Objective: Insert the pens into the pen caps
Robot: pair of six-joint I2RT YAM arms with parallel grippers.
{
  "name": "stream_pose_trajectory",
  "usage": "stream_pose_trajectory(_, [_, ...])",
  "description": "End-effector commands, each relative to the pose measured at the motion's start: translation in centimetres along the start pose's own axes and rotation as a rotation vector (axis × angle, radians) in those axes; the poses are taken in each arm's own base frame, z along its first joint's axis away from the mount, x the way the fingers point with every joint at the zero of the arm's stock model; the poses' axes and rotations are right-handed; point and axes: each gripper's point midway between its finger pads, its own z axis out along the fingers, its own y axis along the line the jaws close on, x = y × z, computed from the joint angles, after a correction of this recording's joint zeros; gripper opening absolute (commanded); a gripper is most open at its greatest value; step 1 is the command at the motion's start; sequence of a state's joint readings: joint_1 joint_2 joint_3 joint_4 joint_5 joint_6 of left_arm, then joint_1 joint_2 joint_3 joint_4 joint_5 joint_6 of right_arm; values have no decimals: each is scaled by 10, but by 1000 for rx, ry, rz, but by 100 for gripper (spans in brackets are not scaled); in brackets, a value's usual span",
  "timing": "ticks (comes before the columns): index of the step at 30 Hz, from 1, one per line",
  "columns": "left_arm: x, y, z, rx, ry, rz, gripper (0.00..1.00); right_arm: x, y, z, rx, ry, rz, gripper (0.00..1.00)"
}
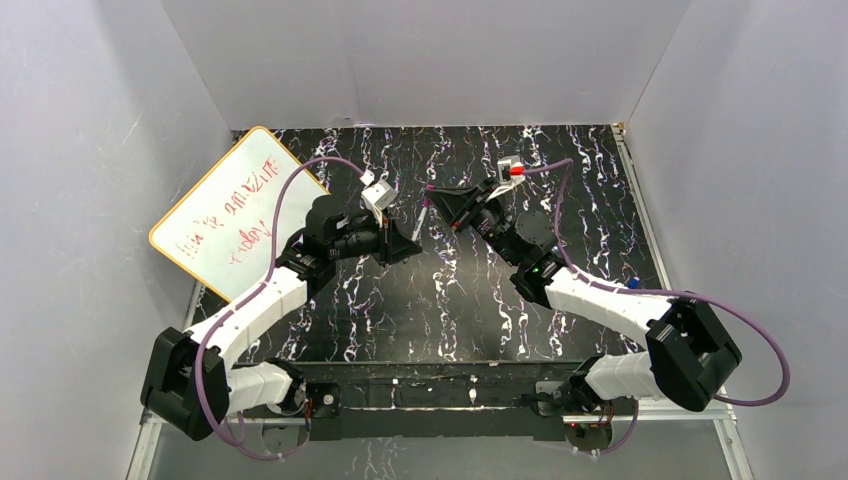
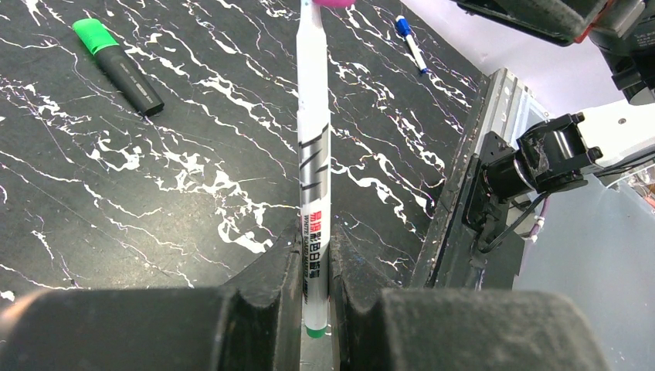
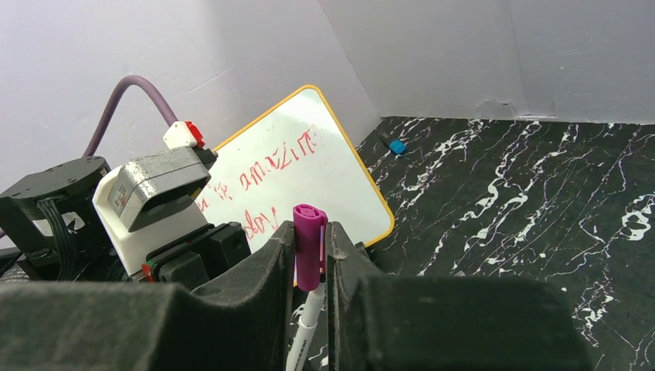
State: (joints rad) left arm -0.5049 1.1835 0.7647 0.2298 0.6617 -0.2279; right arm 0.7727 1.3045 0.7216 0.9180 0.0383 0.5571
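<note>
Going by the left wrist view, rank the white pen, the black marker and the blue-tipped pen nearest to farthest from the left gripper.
1. white pen: clamped in the left gripper itself.
2. black marker: lying on the table, up and to the left.
3. blue-tipped pen: farthest, upper right, near the table's edge.

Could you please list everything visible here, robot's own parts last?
Marbled table: one, black and white, underneath.
Slim white-grey plastic marker: one, white-grey, clamped in the left end effector.
Stubby magenta plastic cap: one, magenta, in the right end effector, at the marker's tip.
Thick black marker with green end: one, black and green, on the table.
Small blue-capped white pen: one, white and blue, by the right edge.
Yellow-rimmed whiteboard: one, white, red writing, left side.
Arms: two, white and black, near edge.
End effectors: two, black, shut.
</note>
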Motion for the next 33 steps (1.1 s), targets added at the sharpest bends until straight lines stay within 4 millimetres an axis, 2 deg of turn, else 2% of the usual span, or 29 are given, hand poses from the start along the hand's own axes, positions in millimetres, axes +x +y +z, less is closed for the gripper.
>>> stream_pose_trajectory(1, [-17,-7,-7,14,-51,57,0,-5,6,1,-22,-23,11,20])
stream_pose_trajectory(7, [-19,-7,-8,5,-58,64,0,-3,6,1,-23,-17,17,20])
stream_pose_trajectory(16, [-14,-7,-6,22,-47,51,0,-24,6,0,-11,-93,-17,20])
stream_pose_trajectory(28, [-11,-8,-4,34,-37,43,0,-33,10,2,-28,-132,-34,20])
stream_pose_trajectory(33, [-12,-8,-4,35,-38,45,0,-30,7,3,-23,-125,-34,20])
